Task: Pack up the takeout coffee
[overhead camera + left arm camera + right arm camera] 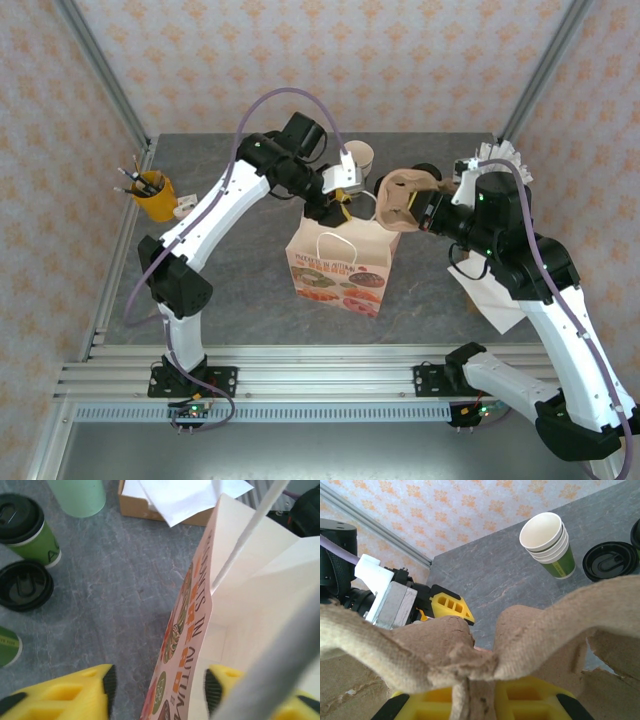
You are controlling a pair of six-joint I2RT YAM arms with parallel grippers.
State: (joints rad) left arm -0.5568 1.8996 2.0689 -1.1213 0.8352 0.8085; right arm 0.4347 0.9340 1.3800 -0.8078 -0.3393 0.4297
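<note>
Takeout coffee [27, 527]: a lidded green cup standing on the table, apart from the paper bag [200, 605] on its printed side, not yet packed. A loose black lid [22, 585] lies just beside the cup, on the side toward the stacked paper cups. My left claw [160, 687] is spread, one finger outside the bag's printed wall and one inside, neither visibly pressing it. My right claw [480, 692] pinches a pulp cup carrier [530, 630], held near the bag's top edge. Step in hand, as I judge: securing the bag's mouth. The next move calls for nipping that wall and holding it steady so the carrier can go in level.
</note>
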